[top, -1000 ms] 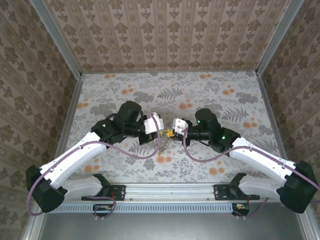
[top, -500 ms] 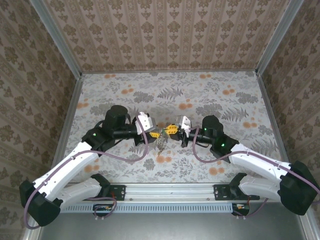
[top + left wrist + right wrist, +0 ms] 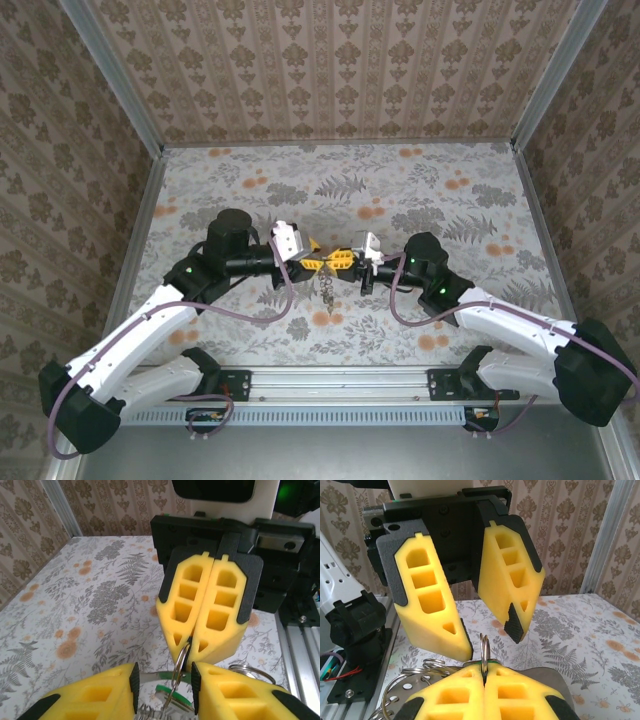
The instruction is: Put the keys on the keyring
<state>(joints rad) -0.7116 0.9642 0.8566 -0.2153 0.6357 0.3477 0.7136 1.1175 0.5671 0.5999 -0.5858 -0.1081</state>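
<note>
Farther apart than a second ago, mid-frame: right gripper (image 3: 345, 260) clamped shut on the thin, stiff steel keyring (image 3: 483, 650), edge-on and probably slippery, best pinched across its wire; left gripper (image 3: 312, 264) stands open astride it. Light keys (image 3: 326, 290), one green-headed, dangle beneath, above the floral table (image 3: 450, 210).

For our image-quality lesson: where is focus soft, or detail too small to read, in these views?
Top external: even light, keys too small to read. Left wrist: its own pads blur at the bottom edge. Right wrist: metal ring crisp, lighting even.
</note>
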